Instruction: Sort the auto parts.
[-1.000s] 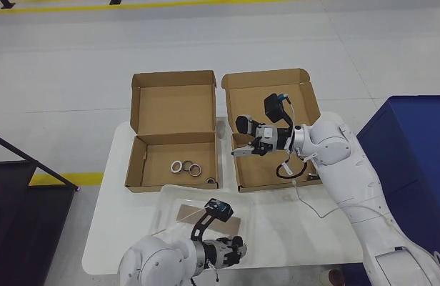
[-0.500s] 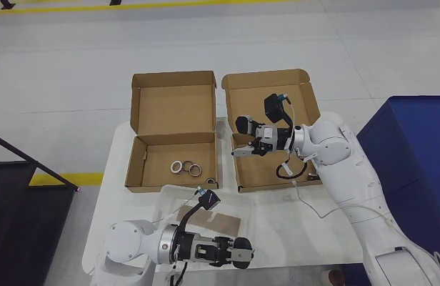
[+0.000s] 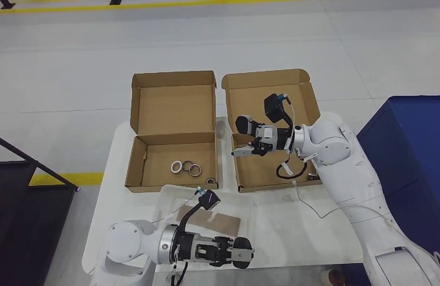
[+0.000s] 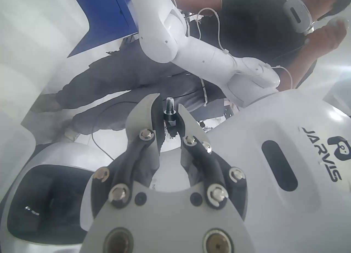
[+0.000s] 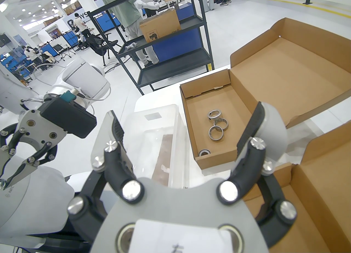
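At the table's [image 3: 291, 229] near edge, left gripper [image 4: 168, 106] clamps a bolt [image 4: 169, 113]; right gripper [image 5: 187, 113] gapes empty.

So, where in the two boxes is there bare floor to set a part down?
Left box: bare floor between the three grouped rings and its outer side wall; crowded toward the inner wall, with a fourth ring in the near corner. Right box: visible floor is bare except for small dark parts in the near right corner, but the open right gripper hangs over its inner side.
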